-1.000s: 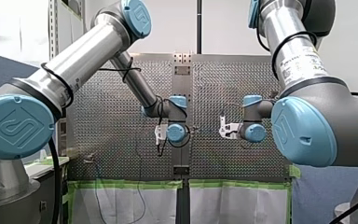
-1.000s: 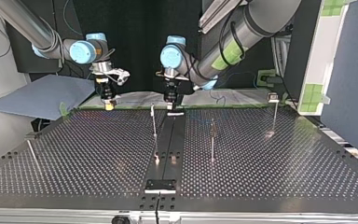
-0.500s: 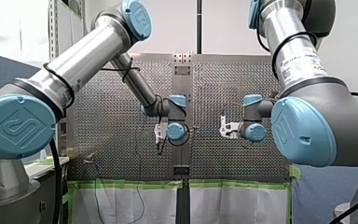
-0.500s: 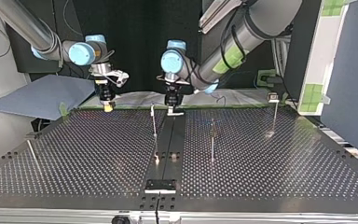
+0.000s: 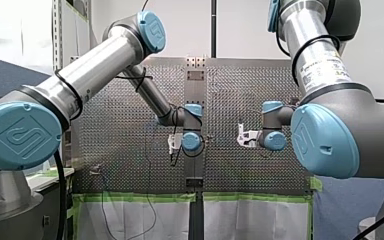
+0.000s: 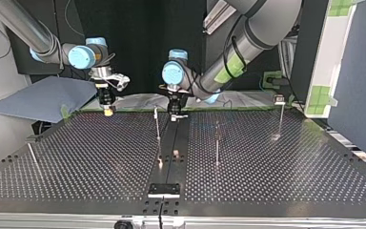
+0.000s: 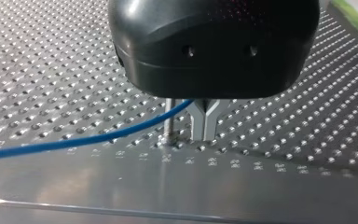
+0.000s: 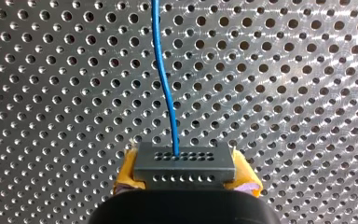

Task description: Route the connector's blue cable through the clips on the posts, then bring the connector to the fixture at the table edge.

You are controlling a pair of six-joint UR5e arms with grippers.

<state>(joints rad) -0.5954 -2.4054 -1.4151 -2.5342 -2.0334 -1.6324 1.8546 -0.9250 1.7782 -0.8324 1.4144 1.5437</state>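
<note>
Grey rectangular connector block with two rows of small holes (image 8: 185, 164) sits clamped between the yellow pads (image 8: 127, 171) of my right gripper (image 8: 185, 173), the pads pressing on its two short ends. The thin blue cable (image 8: 164, 79) comes out of one hole on its upper face and runs ahead of the gripper, gently curved, over the perforated metal table (image 8: 284, 93). In the top view this gripper hangs at the table's far edge, at the view's left, well apart from the dark flat fixture plate (image 6: 164, 190) at the near edge.

My left gripper (image 7: 204, 133), black-bodied, hangs with its tips close to the table, its metal fingers (image 7: 196, 122) brought together at the tips in a Y. The blue cable runs in from the side, passes just beside a thin metal post (image 7: 169, 119) and vanishes under the gripper body near the top of the fingers; whether they pinch it I cannot tell. In the top view this gripper is at the far edge near the middle, over the smooth dark centre strip (image 6: 178, 143), just beside one upright post; two more slim posts (image 6: 217, 143) stand toward the view's right.
</note>
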